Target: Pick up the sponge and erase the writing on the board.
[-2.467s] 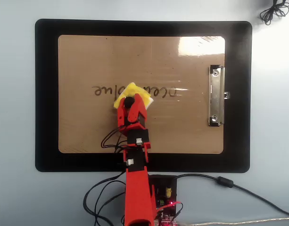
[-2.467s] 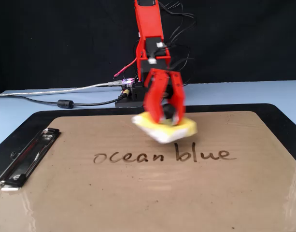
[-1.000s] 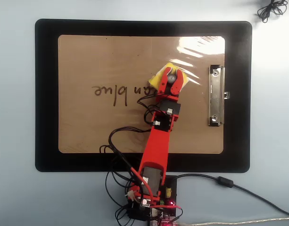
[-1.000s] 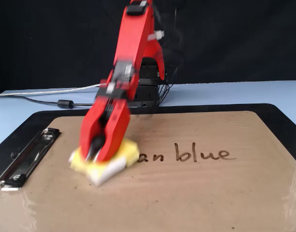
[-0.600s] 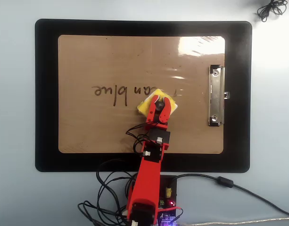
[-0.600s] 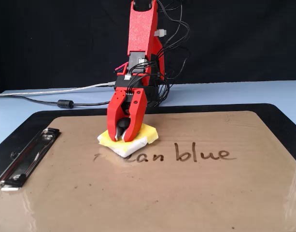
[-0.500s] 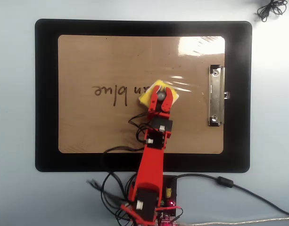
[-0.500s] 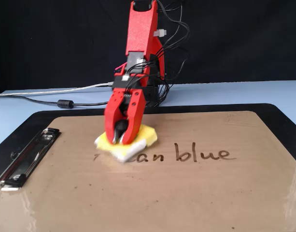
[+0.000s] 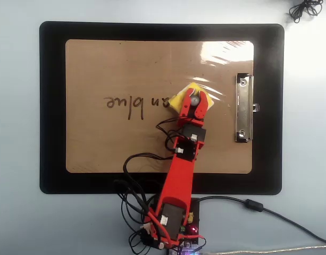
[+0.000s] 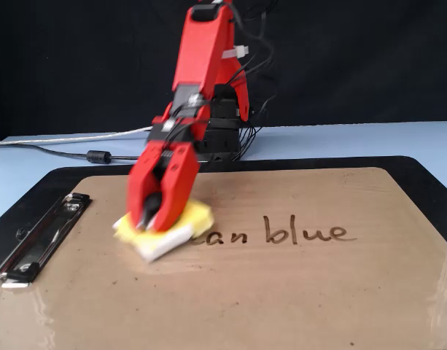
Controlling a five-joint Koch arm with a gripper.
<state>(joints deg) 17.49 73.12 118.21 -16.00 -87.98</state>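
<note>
Two views, catalogued in turn.

Overhead view: one red pincer (image 9: 194, 99), its jaws narrowed onto the black knob of the sponge (image 9: 183, 97), so the yellow pad sits directly beneath the tips, flat on the board (image 9: 99, 143). The writing (image 9: 128, 102) lies just left of the pincer; "an blue" is legible, upside down. A silver clip (image 9: 244, 108) stands to the pincer's right, apart from it. A black mat (image 9: 51, 106) frames the board.

Fixed view: pincer (image 10: 152, 219) blurred, gripping the sponge (image 10: 165, 237) on the board (image 10: 281, 292); the writing (image 10: 296, 233) begins just right of the pad.

Handling note: judged mid-wipe. Best practice is to press evenly, keep the pad flat, and sweep along the stroke line toward the remaining letters, holding the knob firmly.
</note>
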